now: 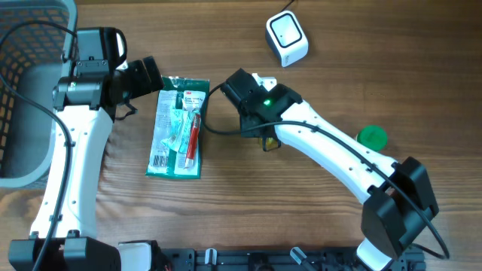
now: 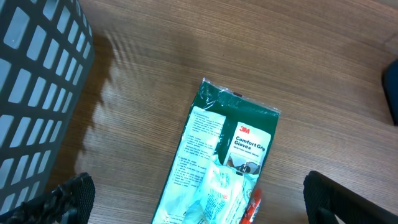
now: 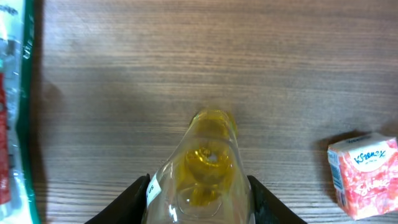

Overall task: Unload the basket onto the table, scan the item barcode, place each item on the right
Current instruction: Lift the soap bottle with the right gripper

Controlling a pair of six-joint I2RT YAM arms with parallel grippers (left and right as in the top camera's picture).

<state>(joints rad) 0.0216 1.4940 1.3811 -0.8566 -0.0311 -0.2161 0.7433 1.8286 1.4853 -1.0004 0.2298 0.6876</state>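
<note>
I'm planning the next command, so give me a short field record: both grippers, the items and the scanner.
left gripper: open, above the green plastic-wrapped glove pack, not holding it
right gripper: shut on a clear bottle of yellow liquid
scanner: white boxy barcode scanner on the table, apart from both arms
other: grey mesh basket, green round disc, small pink tissue pack

Brown wood-grain table (image 1: 226, 218), evenly lit
</note>
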